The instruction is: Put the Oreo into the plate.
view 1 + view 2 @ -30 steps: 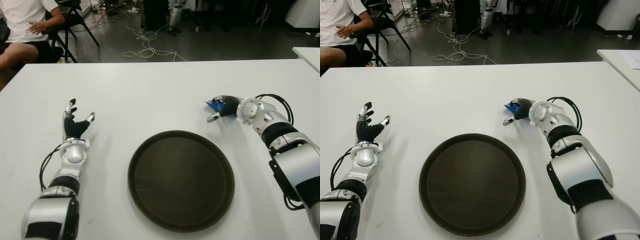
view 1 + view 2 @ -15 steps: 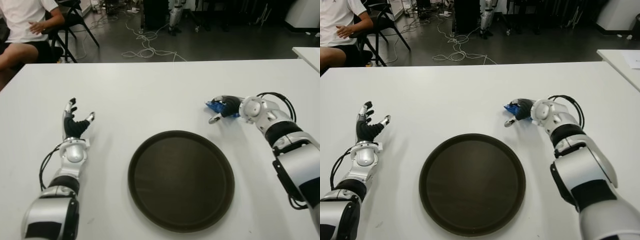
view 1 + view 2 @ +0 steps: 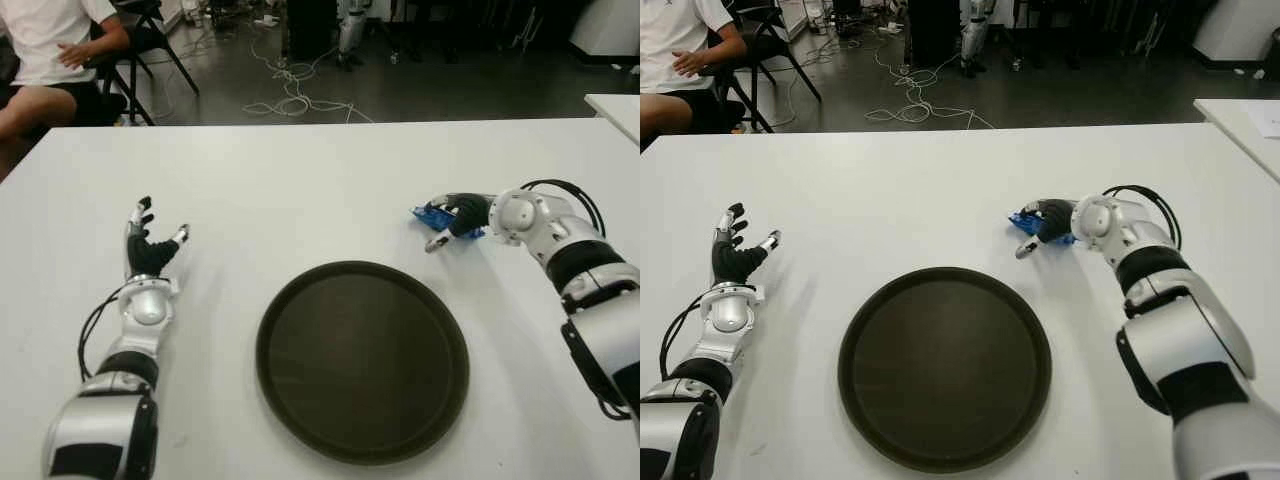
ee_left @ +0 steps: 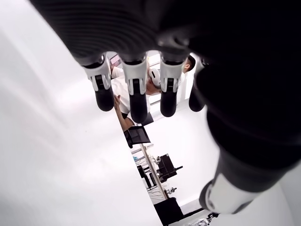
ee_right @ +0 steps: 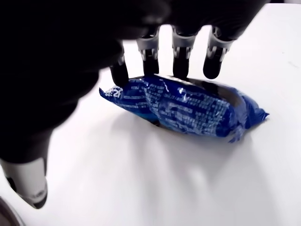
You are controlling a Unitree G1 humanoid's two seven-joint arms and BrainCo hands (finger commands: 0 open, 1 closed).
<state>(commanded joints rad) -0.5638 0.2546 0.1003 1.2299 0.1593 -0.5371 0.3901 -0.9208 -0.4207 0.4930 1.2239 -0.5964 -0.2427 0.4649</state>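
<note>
Even, bright overhead light washes the white table (image 3: 320, 170) nearly featureless, while the floor toward 12 o'clock stays dim. The dark plate (image 3: 362, 361) shows a faint sheen. In the right wrist view the blue Oreo pack (image 5: 188, 109) glints, with soft shadow beneath; near fingers (image 5: 149, 52) blur.

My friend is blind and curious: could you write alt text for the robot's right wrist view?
Close up, the right hand reaches over a blue Oreo packet lying on the white table, four fingertips at the packet's far edge and the thumb apart, not closed on it.
</note>
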